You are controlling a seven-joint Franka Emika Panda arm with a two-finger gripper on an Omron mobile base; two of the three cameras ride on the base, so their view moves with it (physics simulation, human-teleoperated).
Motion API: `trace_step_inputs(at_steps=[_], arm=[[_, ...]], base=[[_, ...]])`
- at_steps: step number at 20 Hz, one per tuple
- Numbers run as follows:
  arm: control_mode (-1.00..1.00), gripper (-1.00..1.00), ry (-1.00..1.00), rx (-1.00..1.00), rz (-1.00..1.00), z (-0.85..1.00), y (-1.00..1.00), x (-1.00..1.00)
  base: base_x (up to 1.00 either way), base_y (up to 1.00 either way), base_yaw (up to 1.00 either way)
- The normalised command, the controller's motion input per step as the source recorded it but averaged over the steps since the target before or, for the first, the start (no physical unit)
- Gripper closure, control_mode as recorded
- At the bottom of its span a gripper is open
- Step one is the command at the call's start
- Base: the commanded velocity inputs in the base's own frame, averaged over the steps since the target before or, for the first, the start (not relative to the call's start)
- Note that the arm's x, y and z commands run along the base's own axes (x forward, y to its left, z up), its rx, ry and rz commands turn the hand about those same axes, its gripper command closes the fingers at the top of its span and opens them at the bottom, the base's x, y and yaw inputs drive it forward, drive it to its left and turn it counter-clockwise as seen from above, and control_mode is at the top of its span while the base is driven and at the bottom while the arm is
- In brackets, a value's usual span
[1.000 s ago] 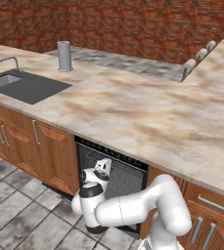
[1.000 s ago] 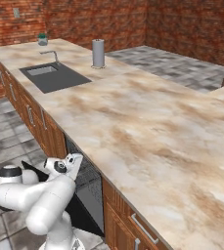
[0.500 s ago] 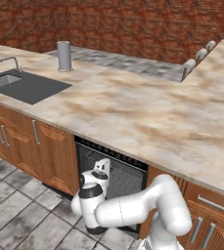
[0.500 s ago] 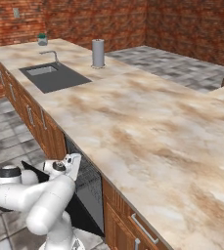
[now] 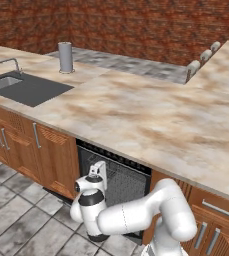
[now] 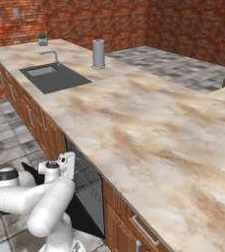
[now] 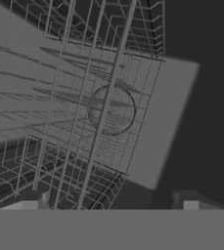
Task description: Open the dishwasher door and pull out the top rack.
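Dishwasher door [image 6: 82, 216], a flat black panel, hangs swung down and open in the right base view, below the black dishwasher cavity set under the long beige marble counter [image 6: 148, 133]. Inside the cavity, that view gives a side glimpse of the grey thin-wire top rack [image 6: 87, 177], sitting just inside the opening. The white arm's gripper [image 6: 66, 165] stands at the cavity's mouth, right by the rack's front. Farther along the counter lie a dark rectangular sink [image 6: 55, 78] and an upright grey cylinder [image 6: 98, 53].

From the left base view, the opening is seen head-on: the rack [image 5: 121, 177] fills the upper part of the dark cavity between brown wooden cabinet doors [image 5: 53, 157], and the gripper [image 5: 98, 172] sits in front of its left half. The door itself is mostly hidden there behind the arm. How the jaws stand is hard to read from either base camera.

Looking along the hand, the hand view brings the rack [image 7: 79, 112] up close, its thin wires crossing the picture at a tilt over the grey cavity interior. Two finger tips [image 7: 30, 202] rise at the lower corners, far apart, so the jaws stand wide with nothing between them; whether they touch the wires I cannot tell.
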Motion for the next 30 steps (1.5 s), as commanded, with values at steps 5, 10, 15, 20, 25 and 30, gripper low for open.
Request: trace_step_inputs(at_steps=[5, 10, 15, 20, 25, 30], arm=[[-1.0, -1.0, -0.04, -0.16, -0.04, -0.58, 0.04, 0.01], [-1.0, -1.0, 0.0, -0.09, -0.05, -0.63, 0.0, 0.12], [-1.0, -1.0, 0.0, -0.09, -0.06, -0.73, 0.0, 0.13], [-1.0, -1.0, 0.0, -0.13, -0.07, -0.83, 0.0, 0.09], [-1.0, -1.0, 0.0, -0.18, -0.07, -0.92, 0.0, 0.01], [-1.0, -1.0, -0.03, -0.29, -0.08, -0.99, 0.04, 0.0]], base=[[0.0, 0.0, 0.0], [0.0, 0.0, 0.0], [0.0, 0.0, 0.0], [0.0, 0.0, 0.0], [0.0, 0.0, 0.0], [0.0, 0.0, 0.0]])
